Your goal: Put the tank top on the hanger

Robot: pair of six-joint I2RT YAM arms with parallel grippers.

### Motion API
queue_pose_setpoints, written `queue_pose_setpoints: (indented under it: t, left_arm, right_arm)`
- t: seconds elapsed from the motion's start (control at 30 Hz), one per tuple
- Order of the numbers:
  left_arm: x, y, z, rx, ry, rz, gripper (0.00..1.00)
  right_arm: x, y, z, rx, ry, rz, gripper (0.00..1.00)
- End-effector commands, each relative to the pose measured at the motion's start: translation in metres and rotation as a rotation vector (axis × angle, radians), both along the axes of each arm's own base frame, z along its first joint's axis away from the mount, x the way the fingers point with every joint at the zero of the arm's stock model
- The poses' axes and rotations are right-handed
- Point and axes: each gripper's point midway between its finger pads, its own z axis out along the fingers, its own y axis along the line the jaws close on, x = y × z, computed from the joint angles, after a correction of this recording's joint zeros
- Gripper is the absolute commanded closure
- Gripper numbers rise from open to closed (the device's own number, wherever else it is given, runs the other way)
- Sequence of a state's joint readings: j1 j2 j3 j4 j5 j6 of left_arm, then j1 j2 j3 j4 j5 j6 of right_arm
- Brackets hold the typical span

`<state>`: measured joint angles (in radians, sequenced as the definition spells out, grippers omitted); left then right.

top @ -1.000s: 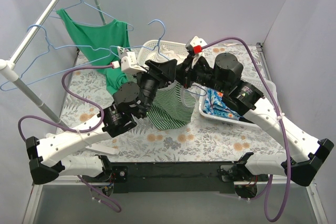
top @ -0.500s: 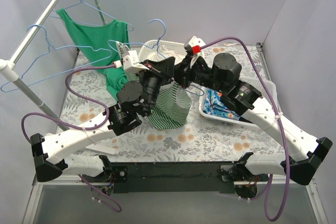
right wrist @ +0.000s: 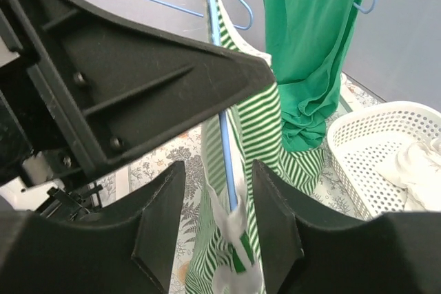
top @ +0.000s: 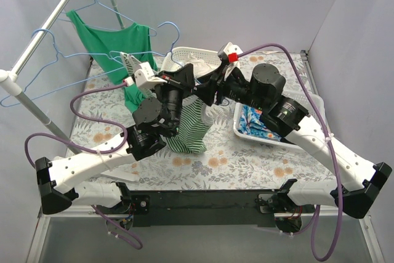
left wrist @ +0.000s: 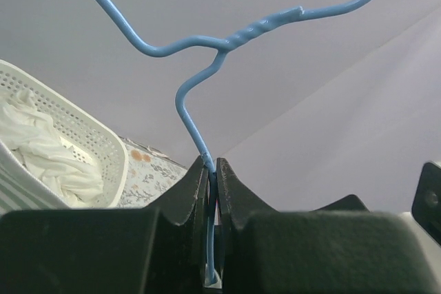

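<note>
The striped green-and-white tank top hangs from the light-blue hanger above the table. My left gripper is shut on the hanger. In the left wrist view the hanger's wire runs down into my left gripper, pinched between its jaws. My right gripper stands open just right of it. In the right wrist view the hanger wire and the tank top's white-edged fabric pass between the spread fingers of my right gripper, not pinched.
A clothes rail stands at the left with a solid green top and spare blue hangers on it. A white basket holding white cloth sits behind. A tray with blue floral cloth lies at the right.
My left gripper has shut on the hanger wire and carried it up and to the left. My right gripper has opened and let go. The tank top has swung left.
</note>
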<state>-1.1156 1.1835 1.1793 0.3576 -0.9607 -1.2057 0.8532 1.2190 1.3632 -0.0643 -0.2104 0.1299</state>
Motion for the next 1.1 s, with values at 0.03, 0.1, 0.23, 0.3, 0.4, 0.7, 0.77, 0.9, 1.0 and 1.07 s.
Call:
queue_pose_setpoints:
  t: [0.03,0.1,0.23,0.3,0.4,0.7,0.77,0.9,1.0,1.07]
  left_arm:
    - [0.003,0.038,0.025,-0.054,-0.032,0.095,1.00]
    - [0.018,0.041,0.018,-0.010,-0.008,0.079,1.00]
    - [0.037,0.056,0.034,-0.051,-0.025,0.068,1.00]
    - [0.047,0.059,0.039,-0.034,-0.038,0.063,1.00]
    - [0.052,0.057,0.051,-0.043,-0.058,0.041,1.00]
    - [0.061,0.027,0.025,-0.077,0.005,-0.043,1.00]
    - [0.063,0.030,0.028,-0.068,0.002,-0.018,1.00]
    - [0.080,0.034,0.038,-0.056,0.005,0.031,1.00]
    - [0.102,0.046,0.043,-0.087,0.019,0.051,1.00]
    - [0.119,0.057,0.041,-0.090,0.026,0.072,1.00]
  right_arm:
    - [-0.011,-0.024,0.036,0.083,-0.045,-0.051,0.45]
    - [-0.014,-0.031,0.037,0.091,-0.048,-0.068,0.44]
    - [-0.019,-0.040,0.036,0.102,-0.040,-0.082,0.41]
    - [-0.021,-0.044,0.035,0.107,-0.037,-0.087,0.41]
    - [-0.024,-0.049,0.033,0.109,-0.031,-0.094,0.41]
    - [-0.026,-0.065,0.029,0.098,-0.037,-0.143,0.41]
    - [-0.026,-0.068,0.026,0.092,-0.037,-0.157,0.41]
    - [-0.026,-0.070,0.022,0.077,-0.032,-0.159,0.41]
    - [-0.027,-0.069,0.019,0.065,-0.023,-0.151,0.41]
    - [-0.028,-0.069,0.017,0.058,-0.020,-0.150,0.41]
